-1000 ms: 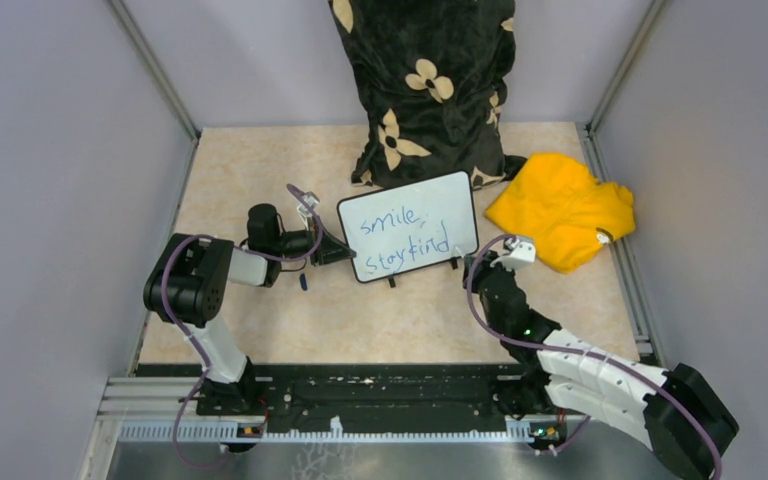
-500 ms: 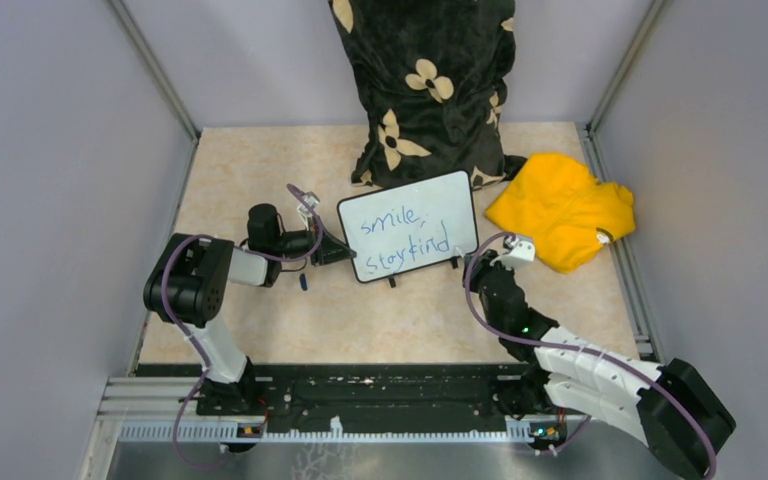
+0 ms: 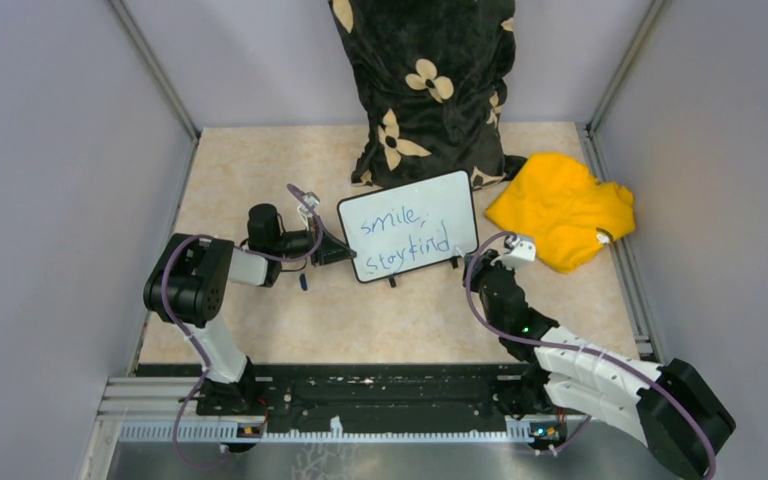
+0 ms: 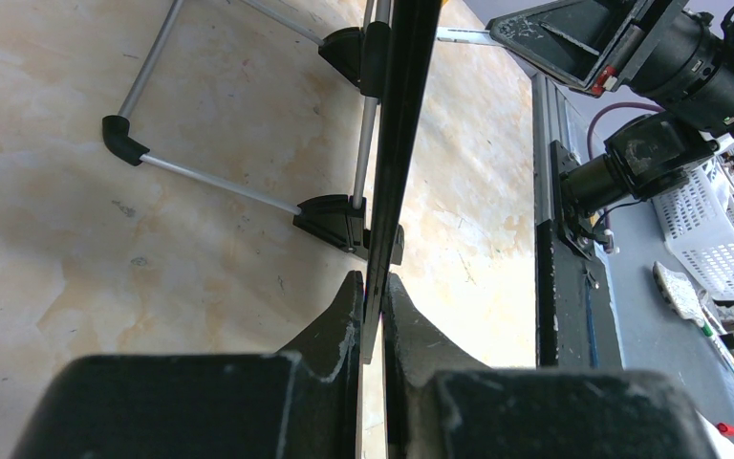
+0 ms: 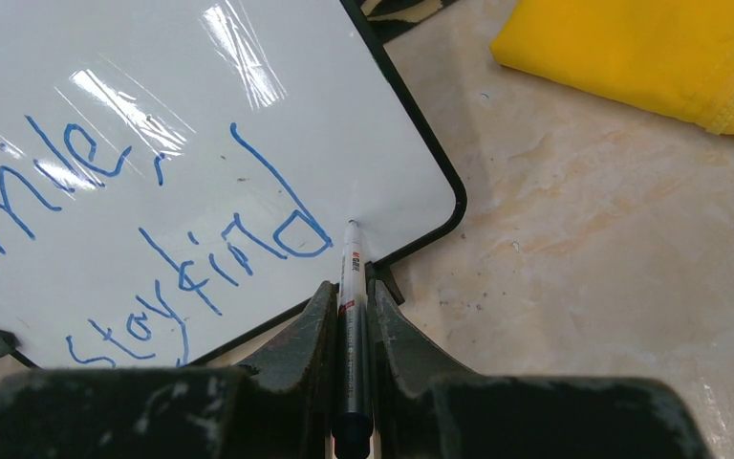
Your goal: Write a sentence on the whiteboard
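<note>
**Blue ink, little room: marker parked at the whiteboard's last corner**

Blue words, "smile," over what reads as "stay kind", fill the whiteboard (image 3: 408, 238). It stands tilted on its wire stand (image 4: 212, 181) mid-tabletop (image 3: 260, 170), with a dark floral cushion (image 3: 425, 90) at its 12 o'clock and a yellow cloth (image 3: 560, 210) at its 2 o'clock. The left tool (image 4: 371, 282) is closed narrow on the board's 9 o'clock edge, pinching the frame. The right tool (image 5: 351, 292), at the board's 5 o'clock corner, is clamped on a marker (image 5: 350, 325). The marker's tip sits just past the final "d" of the sentence (image 5: 153, 220); whether it touches the surface cannot be told.

The writing looks all but done, and the hazards lie in the finish. Barely any white remains between tip and frame, so a further stroke toward 3 o'clock would likely run onto the rim or off the board. A hard push could rock the light board back on its stand or twist it in the left tool's thin pinch. A dragged retreat, or a finger brushing wet ink, would smear "kind". Were the left tool to let go while the marker bears down, the board would probably slide or topple toward the cushion.
</note>
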Action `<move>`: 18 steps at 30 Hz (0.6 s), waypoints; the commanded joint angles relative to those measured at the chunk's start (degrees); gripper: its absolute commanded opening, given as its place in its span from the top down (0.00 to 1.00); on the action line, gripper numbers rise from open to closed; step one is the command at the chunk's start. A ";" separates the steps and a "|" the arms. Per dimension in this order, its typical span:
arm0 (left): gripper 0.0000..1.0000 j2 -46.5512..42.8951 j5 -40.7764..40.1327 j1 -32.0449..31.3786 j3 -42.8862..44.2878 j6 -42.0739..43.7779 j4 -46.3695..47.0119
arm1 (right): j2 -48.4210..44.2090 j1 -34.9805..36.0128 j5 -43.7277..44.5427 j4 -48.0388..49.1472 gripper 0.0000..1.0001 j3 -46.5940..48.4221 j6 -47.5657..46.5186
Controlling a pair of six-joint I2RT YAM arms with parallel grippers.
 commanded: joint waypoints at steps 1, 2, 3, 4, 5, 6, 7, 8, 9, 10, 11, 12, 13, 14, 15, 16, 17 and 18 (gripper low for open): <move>1.00 1.82 -0.96 -0.26 0.28 0.25 -3.62 | -0.01 -1.06 0.23 1.13 1.00 1.96 1.04; 1.00 1.82 -0.92 -0.30 0.28 0.25 -3.66 | -0.01 -1.07 0.24 1.07 1.00 1.84 1.13; 1.00 1.84 -0.96 -0.27 0.28 0.25 -3.65 | -0.08 -1.11 0.21 1.03 1.00 1.82 1.13; 1.00 1.87 -0.96 -0.30 0.28 0.25 -3.60 | -0.07 -1.12 0.25 1.03 1.00 1.75 1.13; 1.00 1.86 -0.96 -0.27 0.28 0.25 -3.59 | -0.03 -1.22 0.16 0.95 1.00 1.77 1.13; 1.00 1.83 -0.93 -0.27 0.26 0.25 -3.59 | -0.09 -1.20 0.24 0.87 1.00 1.77 1.17; 1.00 1.80 -0.92 -0.27 0.25 0.23 -3.62 | -0.10 -1.29 0.20 0.75 1.00 1.71 1.13; 1.00 1.81 -1.02 -0.27 0.27 0.25 -3.58 | -0.15 -1.30 0.16 0.68 1.00 1.76 1.13; 1.00 1.84 -1.04 -0.27 0.32 0.25 -3.62 | -0.18 -1.30 0.16 0.56 1.00 1.78 1.13; 1.00 1.86 -1.01 -0.28 0.33 0.18 -3.67 | -0.23 -1.39 0.12 0.27 1.00 1.76 1.13; 1.00 1.95 -0.97 -0.27 0.36 0.17 -3.73 | -0.27 -1.39 0.17 0.01 1.00 1.73 1.13; 1.00 1.90 -1.03 -0.27 0.44 0.16 -3.78 | -0.27 -1.42 0.18 -0.23 1.00 1.74 1.21; 1.00 1.88 -1.05 -0.27 0.44 0.16 -3.85 | -0.35 -1.35 0.20 -0.34 1.00 1.74 1.27; 1.00 1.94 -1.03 -0.27 0.45 0.16 -3.92 | -0.44 -1.37 0.16 -0.30 1.00 1.66 1.25; 1.00 1.93 -1.05 -0.27 0.45 0.21 -3.88 | -0.53 -1.40 0.10 -0.29 1.00 1.61 1.37; 1.00 1.91 -1.05 -0.27 0.45 0.21 -3.87 | -0.54 -1.45 0.04 -0.27 1.00 1.53 1.38; 1.00 1.91 -1.01 -0.27 0.45 0.21 -3.88 | -0.54 -1.42 -0.05 -0.17 1.00 1.50 1.43; 1.00 1.93 -1.05 -0.27 0.45 0.23 -3.88 | -0.42 -1.46 -0.05 -0.17 1.00 1.56 1.40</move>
